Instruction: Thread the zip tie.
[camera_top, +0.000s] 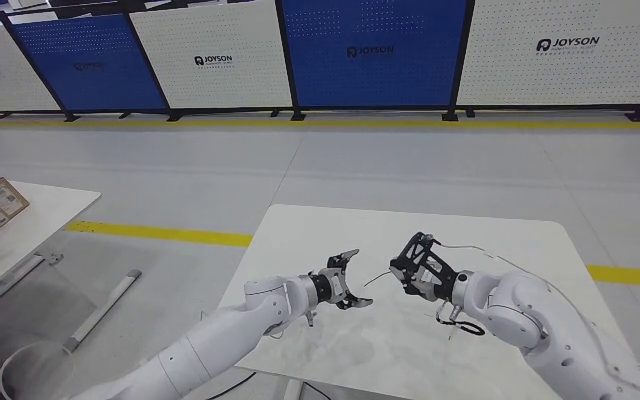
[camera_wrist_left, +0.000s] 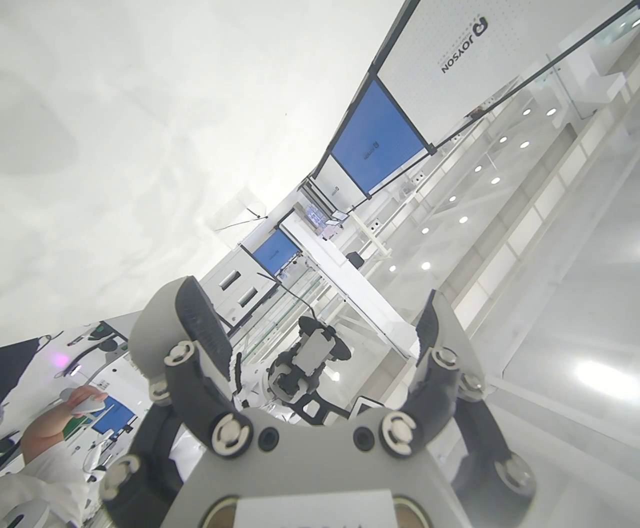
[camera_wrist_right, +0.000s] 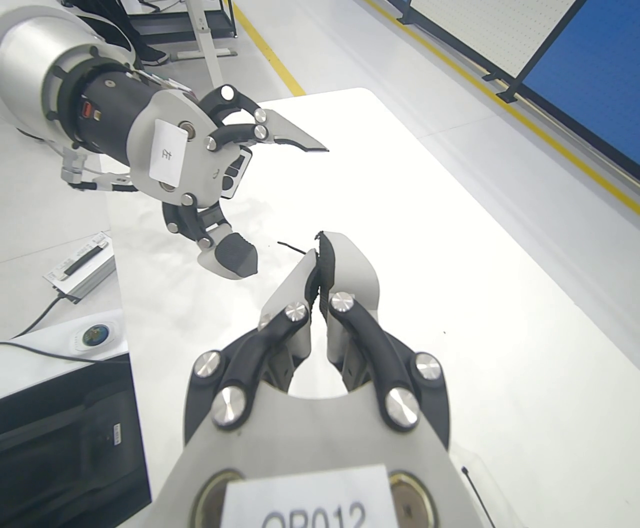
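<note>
My right gripper (camera_top: 408, 266) hovers above the middle of the white table (camera_top: 520, 240), shut on a thin black zip tie (camera_top: 377, 277). The tie's free end pokes out past the fingertips towards the other arm. The right wrist view has this gripper (camera_wrist_right: 318, 254) pinched tight, with the zip tie's tip (camera_wrist_right: 291, 246) sticking out sideways. My left gripper (camera_top: 347, 283) faces it a short way off, open and holding nothing. In the right wrist view the left gripper (camera_wrist_right: 282, 202) gapes wide. From the left wrist view, the left gripper (camera_wrist_left: 312, 305) frames the right gripper (camera_wrist_left: 310, 360) and the zip tie (camera_wrist_left: 292, 296).
A clear bag (camera_wrist_left: 237, 212) with a thin black strip lies flat on the table beyond the grippers. A second white table (camera_top: 45, 210) stands off to the left. A grey box with a cable (camera_wrist_right: 77, 265) lies on the floor beside the work table.
</note>
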